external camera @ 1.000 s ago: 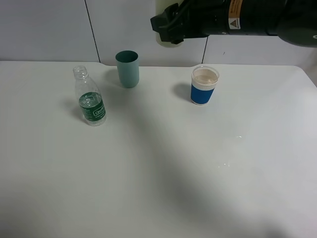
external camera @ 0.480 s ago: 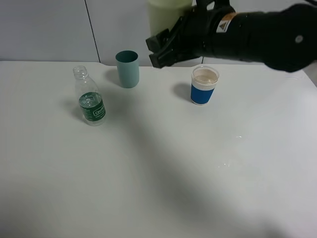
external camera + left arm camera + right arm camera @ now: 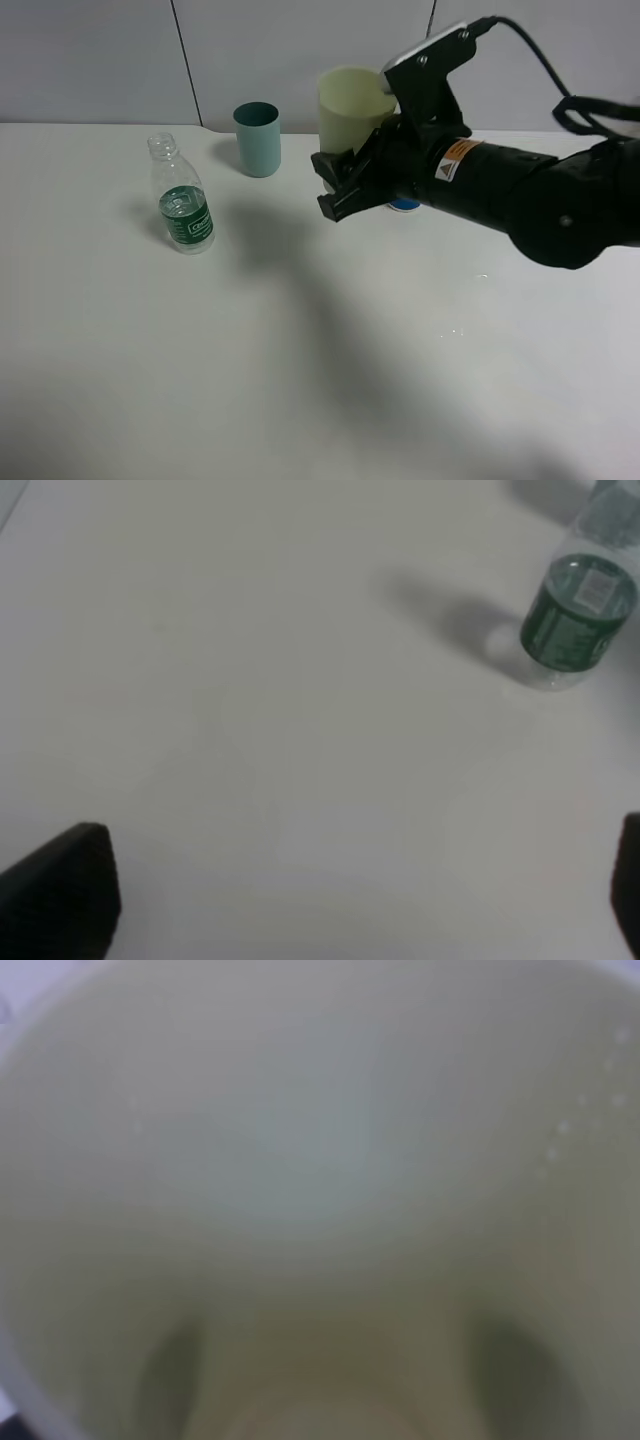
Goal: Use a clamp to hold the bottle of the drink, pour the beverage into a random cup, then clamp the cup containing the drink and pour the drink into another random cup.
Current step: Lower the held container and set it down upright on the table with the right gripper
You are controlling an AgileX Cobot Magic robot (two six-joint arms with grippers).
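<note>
Two cups and a bottle show around the right end effector point(image 3: 338, 185), which hangs above the white tabletop point(image 3: 300, 380) with its black fingers clamped on a pale yellow cup point(image 3: 352, 105). That cup is carried upright, off the surface, its rim above the fingers; in the right wrist view its pale inside point(image 3: 320, 1160) fills the whole picture, with small droplets on the wall. Just behind the right end effector and mostly hidden by it, a sliver of a blue cup point(image 3: 404, 205) shows. Farther back and off to its left stands a teal cup point(image 3: 258, 138), upright and well apart from the held cup. The plastic bottle point(image 3: 180, 198) with a green label stands uncapped, further to the left of the right end effector and a little nearer than the teal cup, apart from it.

Of the left end effector point(image 3: 330, 890) only two dark fingertips point(image 3: 60, 885) show at the edges of the left wrist view, spread wide with bare tabletop between them and gripping nothing; the bottle point(image 3: 580, 615) stands ahead of it and off to one side, well clear of the fingers
</note>
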